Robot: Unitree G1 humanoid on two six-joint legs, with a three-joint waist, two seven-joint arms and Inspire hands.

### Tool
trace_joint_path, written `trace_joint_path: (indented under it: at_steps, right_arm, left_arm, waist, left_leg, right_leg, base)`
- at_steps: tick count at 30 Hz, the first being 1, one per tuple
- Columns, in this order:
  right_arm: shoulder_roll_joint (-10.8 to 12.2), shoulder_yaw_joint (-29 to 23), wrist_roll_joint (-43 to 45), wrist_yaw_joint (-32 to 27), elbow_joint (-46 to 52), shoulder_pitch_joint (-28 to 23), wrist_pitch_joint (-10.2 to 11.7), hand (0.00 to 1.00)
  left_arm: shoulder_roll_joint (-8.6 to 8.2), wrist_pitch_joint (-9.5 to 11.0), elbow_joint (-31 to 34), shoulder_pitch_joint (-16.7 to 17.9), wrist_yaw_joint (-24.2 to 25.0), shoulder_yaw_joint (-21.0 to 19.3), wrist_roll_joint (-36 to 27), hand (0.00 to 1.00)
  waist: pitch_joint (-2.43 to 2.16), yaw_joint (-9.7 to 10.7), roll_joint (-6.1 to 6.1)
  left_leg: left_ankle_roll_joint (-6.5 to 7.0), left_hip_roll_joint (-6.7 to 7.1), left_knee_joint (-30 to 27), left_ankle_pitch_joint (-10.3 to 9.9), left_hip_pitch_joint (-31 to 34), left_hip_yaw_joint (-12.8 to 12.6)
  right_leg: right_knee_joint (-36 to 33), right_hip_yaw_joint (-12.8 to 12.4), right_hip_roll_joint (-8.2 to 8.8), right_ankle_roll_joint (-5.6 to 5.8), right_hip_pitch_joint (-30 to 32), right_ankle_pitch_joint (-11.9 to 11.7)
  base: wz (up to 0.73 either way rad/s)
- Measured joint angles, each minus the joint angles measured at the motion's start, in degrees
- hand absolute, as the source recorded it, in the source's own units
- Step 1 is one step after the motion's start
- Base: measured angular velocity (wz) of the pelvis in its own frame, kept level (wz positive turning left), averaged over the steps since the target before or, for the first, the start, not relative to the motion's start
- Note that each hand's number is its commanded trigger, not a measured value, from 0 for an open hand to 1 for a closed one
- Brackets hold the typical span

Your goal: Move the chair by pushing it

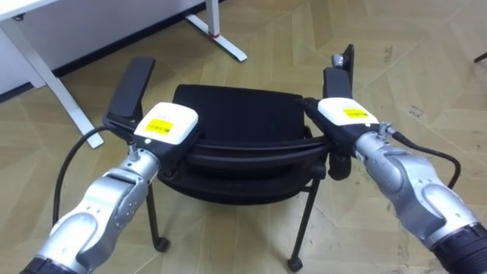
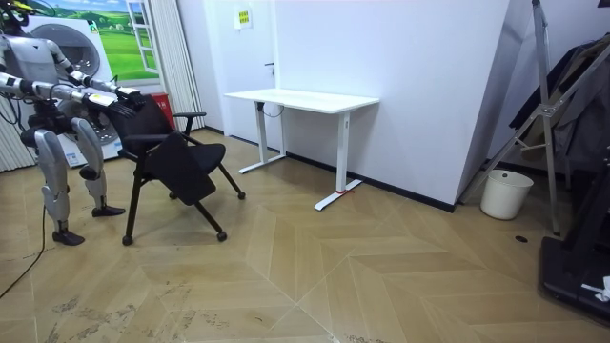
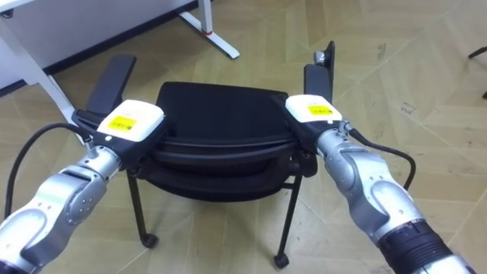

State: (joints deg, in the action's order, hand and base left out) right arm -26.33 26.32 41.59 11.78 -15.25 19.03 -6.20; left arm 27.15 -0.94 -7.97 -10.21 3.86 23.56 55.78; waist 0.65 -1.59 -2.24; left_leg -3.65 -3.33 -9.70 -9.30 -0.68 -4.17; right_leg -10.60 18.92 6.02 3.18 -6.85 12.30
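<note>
White desk [image 2: 303,98], herringbone wood floor [image 2: 381,276], white wall [image 2: 419,86], perhaps a bin [image 2: 505,193]

chair [image 1: 236,122] | black, padded seat and armrests, thin dark legs on small castors | upright on wooden floor [image 2: 400,276] | near white desk [image 2: 300,98]

No word or number can be made out anywhere. A yellow sticker [image 1: 161,127] with a few dark marks sits on the white tag at the back of the left hand [image 1: 181,120]. A second yellow sticker [image 1: 354,113] sits the same way on the right hand [image 1: 333,108] — the print on both is too small to tell. In the room view a small yellow notice [image 2: 243,16] hangs high on the white wall [image 2: 315,48] behind the white desk [image 2: 303,99] (its marks show as dark specks, nothing more).
</note>
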Motion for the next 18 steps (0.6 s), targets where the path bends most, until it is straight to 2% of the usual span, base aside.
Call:
trace_joint_path:
  at_steps: [8, 9, 10, 11, 12, 18]
  right_arm:
    - [0.52, -0.16, 0.48, 0.99, 2.31, -0.96, -2.0, 0.0]
    - [0.68, -0.21, 0.48, 1.0, 2.85, -1.29, -2.15, 0.11]
    - [0.8, -0.27, 0.48, 1.06, 2.9, -1.3, -2.15, 0.55]
    - [0.83, -0.28, 0.48, 1.12, 2.93, -1.31, -2.15, 0.93]
    - [0.95, -0.35, 0.48, 1.29, 2.96, -1.31, -2.15, 1.0]
    - [1.22, -0.89, 0.49, 1.83, 4.51, -2.26, -2.25, 1.0]
  left_arm:
    - [-0.72, -0.6, 0.0, 0.56, -1.21, 0.19, 0.07, 1.0]
    - [-0.74, -0.68, 0.01, 0.61, -1.22, 0.19, 0.07, 1.0]
    - [-0.78, -0.77, 0.01, 0.64, -1.22, 0.2, 0.07, 1.0]
    - [-0.8, -0.81, 0.01, 0.64, -1.22, 0.2, 0.07, 1.0]
    - [-0.86, -0.97, 0.01, 0.65, -1.23, 0.21, 0.07, 1.0]
    - [-1.03, -1.62, 0.0, 1.11, -1.98, 0.22, 0.09, 1.0]
  waist:
    - [-0.08, 0.0, 0.12]
    - [-0.1, 0.01, 0.16]
    - [-0.12, 0.02, 0.19]
    - [-0.12, 0.02, 0.19]
    - [-0.12, 0.03, 0.19]
    - [-0.18, 0.32, 0.27]
  left_leg:
    - [0.0, 0.0, -0.01, 0.0, -0.01, 0.03]
    - [0.0, 0.01, 0.0, 0.0, -0.02, 0.18]
    - [0.0, 0.01, -0.01, 0.0, -0.03, 0.26]
    - [0.0, 0.01, -0.01, 0.0, -0.03, 0.28]
    - [0.0, 0.01, -0.01, 0.0, -0.04, 0.28]
    - [0.0, 0.01, -0.08, 0.0, -0.07, 0.29]
  right_leg:
    - [0.0, -0.2, -0.01, 0.0, -0.02, 0.0]
    - [-0.01, -0.21, -0.01, 0.0, -0.04, 0.0]
    - [-0.01, -0.22, -0.01, 0.0, -0.05, 0.0]
    - [-0.01, -0.22, -0.01, 0.0, -0.05, 0.0]
    - [-0.01, -0.22, -0.02, 0.0, -0.06, 0.0]
    - [-0.01, -0.24, -0.01, 0.01, -0.06, 0.01]
  base:
    - [0.0]
    - [0.0]
    - [0.0]
    - [0.0]
    - [0.0]
    - [0.0]
